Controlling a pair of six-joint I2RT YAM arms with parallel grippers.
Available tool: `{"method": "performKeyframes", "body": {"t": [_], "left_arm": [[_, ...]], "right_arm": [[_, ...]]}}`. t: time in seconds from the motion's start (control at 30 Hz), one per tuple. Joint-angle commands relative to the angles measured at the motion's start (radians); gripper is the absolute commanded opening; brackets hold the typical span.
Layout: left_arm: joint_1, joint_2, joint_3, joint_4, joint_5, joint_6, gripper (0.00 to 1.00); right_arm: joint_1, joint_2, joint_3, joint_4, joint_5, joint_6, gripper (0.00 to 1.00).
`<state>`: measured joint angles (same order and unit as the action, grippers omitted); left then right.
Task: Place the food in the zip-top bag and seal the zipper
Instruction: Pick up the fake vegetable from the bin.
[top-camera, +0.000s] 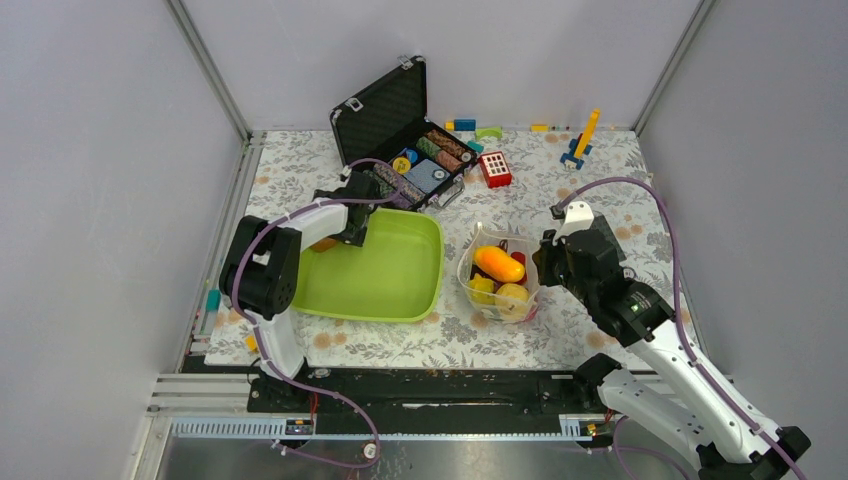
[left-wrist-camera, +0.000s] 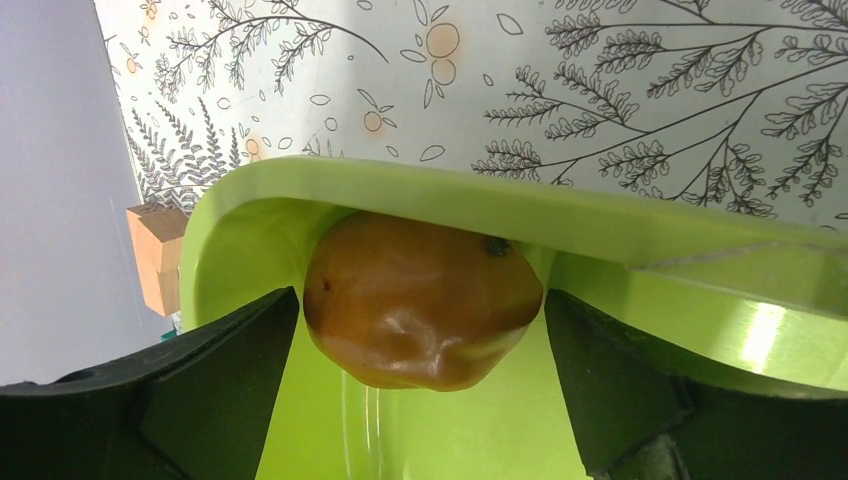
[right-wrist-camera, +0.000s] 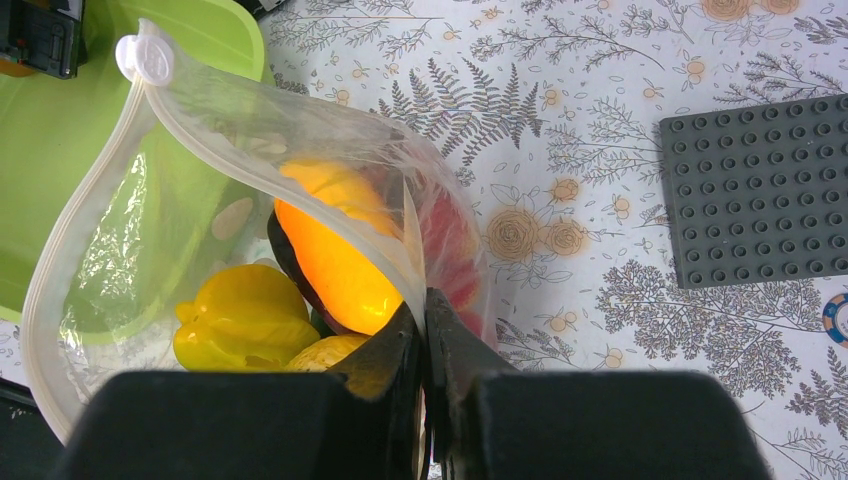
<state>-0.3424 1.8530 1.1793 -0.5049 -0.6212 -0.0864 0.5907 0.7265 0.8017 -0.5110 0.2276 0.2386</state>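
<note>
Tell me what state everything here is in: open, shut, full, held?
zip-top bag, mouth open, food inside, edge pinched by the right gripper.
zipper, unsealed.
right gripper, jaws shut on the zip-top bag.
left gripper, jaws open either side of the orange-brown fruit.
orange-brown fruit, lying in the green tray's corner, not gripped.
black case, lid open, chips inside.
</note>
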Motion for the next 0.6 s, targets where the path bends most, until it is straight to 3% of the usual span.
{"method": "performKeyframes", "body": {"t": [0.0,0.4,0.57], "left_arm": [[0.011,0.022,0.032,-0.007,0.028,-0.007,0.90],[0.013,0.035,0.062,-0.052,0.034,-0.035,0.49],[0.011,-0.043,0.042,-0.063,0.042,-0.065,0.16]], "right_arm": [[-0.004,-0.009,0.008,0.011,0.038,-0.013,0.09],[-0.004,-0.012,0.005,0.012,0.035,-0.011,0.09],[-0.003,-0.012,0.006,0.012,0.038,-0.010,0.09]]}}
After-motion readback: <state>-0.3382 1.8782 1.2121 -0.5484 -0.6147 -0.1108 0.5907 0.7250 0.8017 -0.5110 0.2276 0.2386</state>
